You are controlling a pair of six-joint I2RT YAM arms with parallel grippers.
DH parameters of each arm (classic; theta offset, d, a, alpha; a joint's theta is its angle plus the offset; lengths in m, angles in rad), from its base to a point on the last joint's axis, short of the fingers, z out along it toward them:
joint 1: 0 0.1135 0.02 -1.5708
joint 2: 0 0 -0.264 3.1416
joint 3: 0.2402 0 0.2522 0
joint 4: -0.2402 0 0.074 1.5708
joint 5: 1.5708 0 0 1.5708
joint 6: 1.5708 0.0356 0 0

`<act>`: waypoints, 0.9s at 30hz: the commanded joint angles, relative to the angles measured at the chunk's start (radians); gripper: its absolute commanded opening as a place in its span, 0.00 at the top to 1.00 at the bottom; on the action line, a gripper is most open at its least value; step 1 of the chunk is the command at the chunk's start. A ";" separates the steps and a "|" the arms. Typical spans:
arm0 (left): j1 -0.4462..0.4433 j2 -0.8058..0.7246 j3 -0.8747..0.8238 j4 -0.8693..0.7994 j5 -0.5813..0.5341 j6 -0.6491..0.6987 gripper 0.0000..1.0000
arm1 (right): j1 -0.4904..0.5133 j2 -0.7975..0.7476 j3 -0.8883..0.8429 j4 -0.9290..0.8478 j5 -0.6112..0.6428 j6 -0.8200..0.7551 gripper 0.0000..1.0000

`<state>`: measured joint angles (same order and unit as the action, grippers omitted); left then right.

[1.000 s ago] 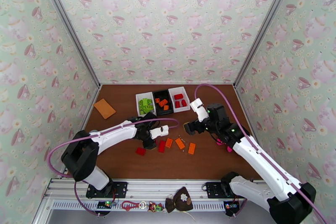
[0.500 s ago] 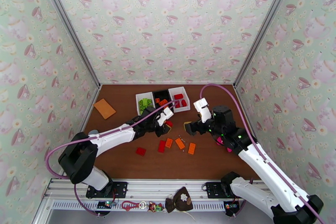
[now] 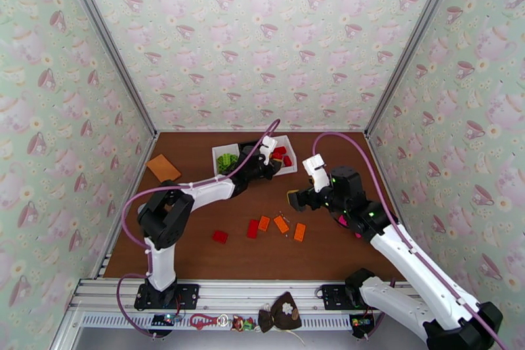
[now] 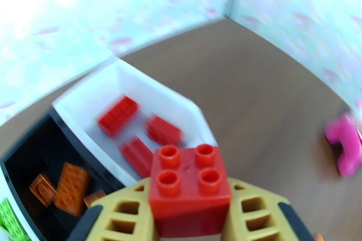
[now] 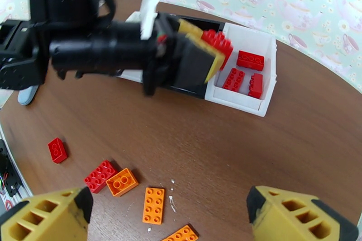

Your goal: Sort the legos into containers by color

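Clamping a red four-stud lego [image 4: 189, 183] by its smooth side walls in the left end effector [image 4: 190, 212], just above the near rim of the right white bin [image 4: 199, 115], likely light, rigid and slippery, with the right end effector [image 5: 169, 217] gaping empty over loose legos [image 5: 153, 205] on the tabletop [image 5: 271, 147].

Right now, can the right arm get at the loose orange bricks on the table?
Probably yes. The right gripper hangs open above the orange bricks with nothing between, and the left gripper, shut on a red brick, is away by the bins.
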<state>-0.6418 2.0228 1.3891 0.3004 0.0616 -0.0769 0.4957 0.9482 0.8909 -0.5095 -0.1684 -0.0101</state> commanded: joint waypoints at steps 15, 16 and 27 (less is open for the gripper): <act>0.028 0.397 0.590 -0.304 -0.142 -0.081 0.75 | -0.011 0.019 -0.016 0.045 0.013 0.018 0.04; 0.029 0.406 0.609 -0.313 -0.141 -0.081 0.74 | -0.012 0.016 -0.015 0.043 0.016 0.017 0.04; 0.021 0.267 0.500 -0.245 -0.060 -0.018 0.34 | -0.013 -0.014 -0.027 0.027 0.031 0.042 0.04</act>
<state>-0.6205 2.3962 1.9369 0.0090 -0.0395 -0.1196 0.4889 0.9508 0.8757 -0.4770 -0.1600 0.0109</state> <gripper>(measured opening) 0.646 0.955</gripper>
